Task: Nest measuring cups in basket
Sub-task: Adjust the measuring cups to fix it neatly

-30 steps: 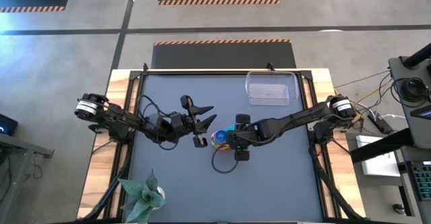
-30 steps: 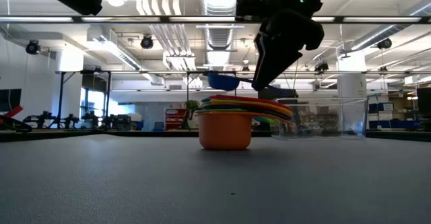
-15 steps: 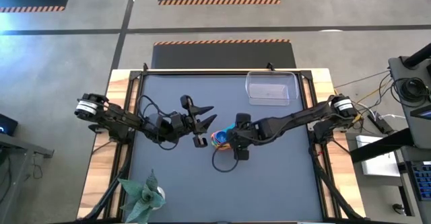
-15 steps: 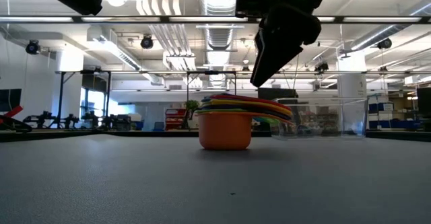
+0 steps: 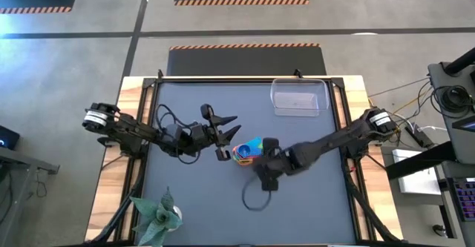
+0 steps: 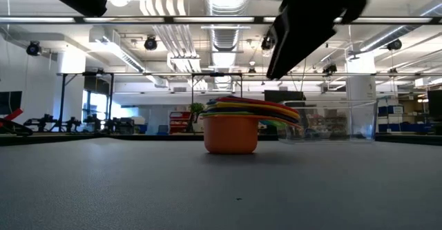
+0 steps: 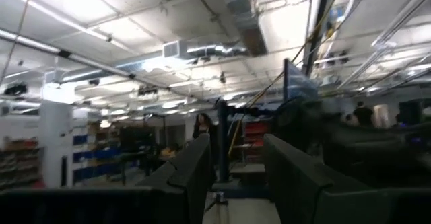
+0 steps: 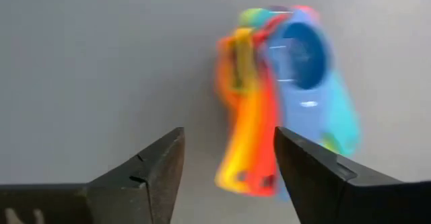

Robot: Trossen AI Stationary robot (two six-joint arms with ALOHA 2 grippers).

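Note:
The measuring cups stand nested in one stack on the table's middle, resting on the orange cup's base. The blue cup lies on top, and the flat handles fan out to one side. My right gripper hovers open just near of the stack, with nothing between its fingers. My left gripper waits open left of the stack, raised and tipped upward into the room. The clear basket stands apart at the far right, with nothing in it.
A potted plant stands at the near left corner. A dark cable loop from the right arm hangs over the table on the near side of the stack. Open grey table lies between the stack and the basket.
My right gripper has let go of the blue cup, which hung just above the stack a second ago and now lies nested on top. The gripper has then drawn back toward the table's near edge, and its cable loop has swung with it.

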